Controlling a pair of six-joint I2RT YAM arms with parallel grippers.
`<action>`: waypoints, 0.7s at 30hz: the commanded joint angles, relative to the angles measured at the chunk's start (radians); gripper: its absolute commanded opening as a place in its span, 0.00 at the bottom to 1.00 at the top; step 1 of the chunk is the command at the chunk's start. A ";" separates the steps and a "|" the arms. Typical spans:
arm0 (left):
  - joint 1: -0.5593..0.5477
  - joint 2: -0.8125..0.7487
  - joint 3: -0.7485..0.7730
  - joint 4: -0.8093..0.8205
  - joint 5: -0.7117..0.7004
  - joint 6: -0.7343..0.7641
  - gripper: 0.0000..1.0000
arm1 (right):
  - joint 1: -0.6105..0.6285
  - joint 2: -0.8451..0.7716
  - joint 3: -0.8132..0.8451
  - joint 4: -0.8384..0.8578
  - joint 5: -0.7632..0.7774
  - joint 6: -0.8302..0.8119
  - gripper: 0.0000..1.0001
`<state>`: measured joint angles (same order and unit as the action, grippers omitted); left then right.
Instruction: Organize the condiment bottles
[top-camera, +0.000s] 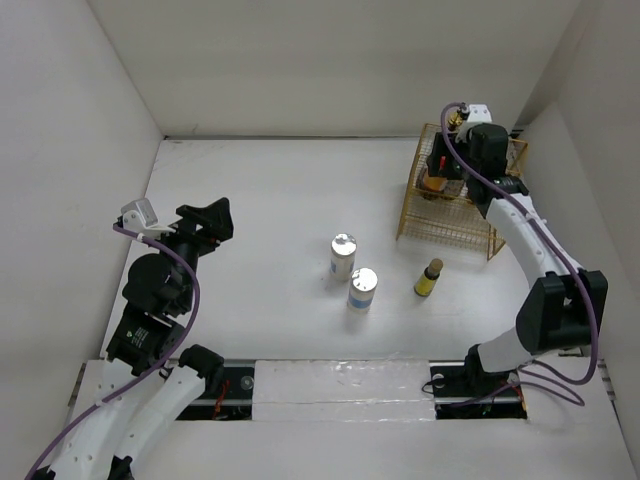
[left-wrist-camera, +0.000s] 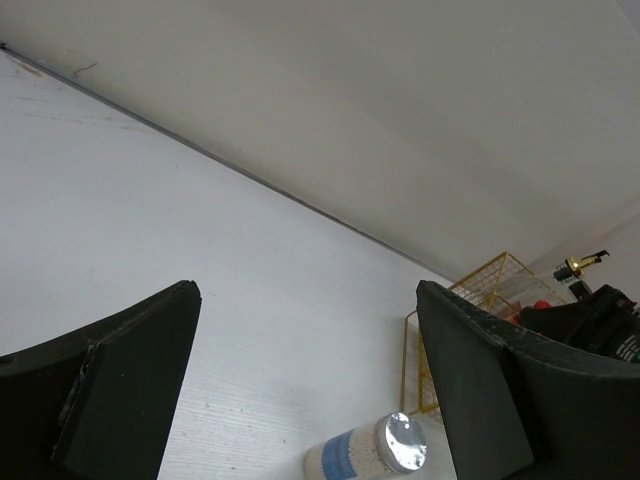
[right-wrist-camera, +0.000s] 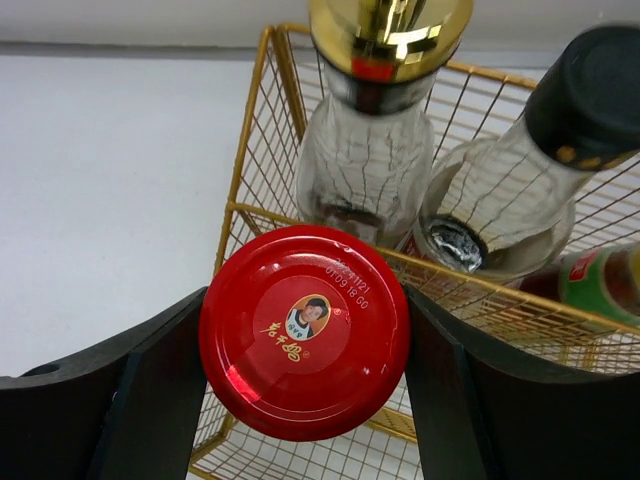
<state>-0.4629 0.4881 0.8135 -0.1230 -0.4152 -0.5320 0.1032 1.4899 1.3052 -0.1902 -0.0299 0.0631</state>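
My right gripper (right-wrist-camera: 305, 340) is shut on the red-lidded jar (right-wrist-camera: 304, 331) and holds it over the near left part of the gold wire basket (right-wrist-camera: 250, 130). In the basket stand the gold-spouted clear bottle (right-wrist-camera: 370, 150), the black-capped sauce bottle (right-wrist-camera: 520, 190) and the red-labelled bottle (right-wrist-camera: 600, 282). Two silver-topped cylinders (top-camera: 343, 256) (top-camera: 362, 288) and the small yellow bottle (top-camera: 429, 278) stand on the table mid-right. My left gripper (top-camera: 213, 222) is open and empty at the left; its view shows one cylinder (left-wrist-camera: 370, 455).
White walls enclose the table on the left, back and right. The basket (top-camera: 455, 215) stands at the back right corner against the right wall. The arm bases sit on a rail (top-camera: 340, 385) at the near edge.
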 joint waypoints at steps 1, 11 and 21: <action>0.000 0.006 0.004 0.046 0.010 0.013 0.85 | 0.029 -0.017 -0.010 0.175 0.037 0.015 0.42; 0.000 0.006 0.004 0.046 0.019 0.013 0.85 | 0.067 0.069 -0.075 0.195 0.117 0.024 0.52; 0.000 0.015 0.004 0.046 0.019 0.013 0.85 | 0.067 0.040 -0.084 0.195 0.127 0.034 0.83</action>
<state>-0.4629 0.4885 0.8135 -0.1230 -0.4011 -0.5320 0.1596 1.5978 1.1976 -0.1120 0.0814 0.0834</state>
